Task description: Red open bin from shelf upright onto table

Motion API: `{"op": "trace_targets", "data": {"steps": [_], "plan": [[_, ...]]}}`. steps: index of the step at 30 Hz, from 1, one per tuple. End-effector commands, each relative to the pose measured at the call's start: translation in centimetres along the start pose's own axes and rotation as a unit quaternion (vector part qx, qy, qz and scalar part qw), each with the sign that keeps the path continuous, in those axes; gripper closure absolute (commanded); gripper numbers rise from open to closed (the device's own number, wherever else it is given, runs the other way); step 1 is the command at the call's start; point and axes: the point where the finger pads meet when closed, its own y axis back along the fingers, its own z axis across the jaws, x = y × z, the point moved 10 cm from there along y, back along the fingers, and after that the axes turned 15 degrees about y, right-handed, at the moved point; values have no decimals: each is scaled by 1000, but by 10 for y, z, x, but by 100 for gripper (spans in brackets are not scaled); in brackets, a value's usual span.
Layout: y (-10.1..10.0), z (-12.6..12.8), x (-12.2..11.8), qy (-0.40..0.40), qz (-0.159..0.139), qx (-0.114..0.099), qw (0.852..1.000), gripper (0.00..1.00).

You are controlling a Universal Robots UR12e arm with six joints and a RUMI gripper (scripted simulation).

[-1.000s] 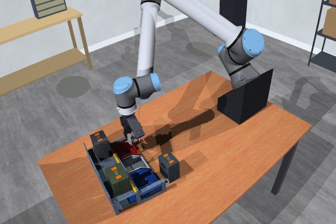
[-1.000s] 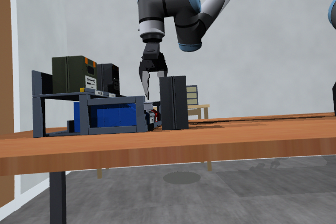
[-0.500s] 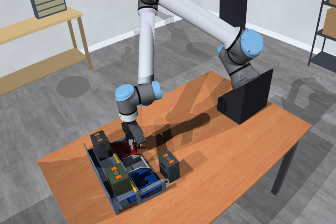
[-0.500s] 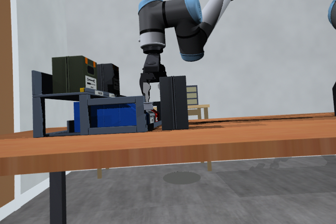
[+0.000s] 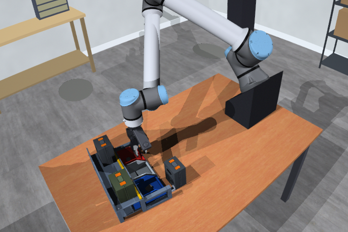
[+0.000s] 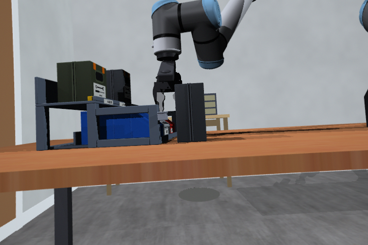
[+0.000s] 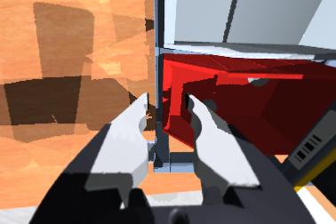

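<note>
The red open bin (image 5: pixel 128 154) (image 6: pixel 171 126) (image 7: pixel 284 114) stands upright in the far end of the lower level of the grey shelf (image 5: pixel 169 191) (image 6: pixel 92 126). In the wrist view it holds small grey round parts (image 7: pixel 209 106), mostly in shadow. My gripper (image 5: pixel 140 151) (image 6: pixel 168 108) (image 7: pixel 167 94) points down, partly open, with nothing clasped. In the wrist view one fingertip is over the inside of the bin and the other is outside its front wall, beyond the shelf's front rail. The exterior view hides one fingertip behind a dark case; contact with the bin cannot be told.
A grey bin (image 5: pixel 139 170) (image 7: pixel 204 12) sits beside the red one, then a blue bin (image 5: pixel 147 184) (image 6: pixel 123 126). A green case (image 5: pixel 122 185) (image 6: pixel 80 81) and a dark case (image 5: pixel 104 150) stand on the upper level. Another dark case (image 5: pixel 175 172) (image 6: pixel 190 113) stands on the table (image 5: pixel 253 153).
</note>
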Motion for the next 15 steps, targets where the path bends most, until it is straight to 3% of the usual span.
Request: {"op": "trace_targets", "data": {"steps": [1, 15], "plan": [[0, 0, 0, 0, 0, -1, 1000, 74], [6, 0, 0, 0, 0, -1, 1000, 74]]}}
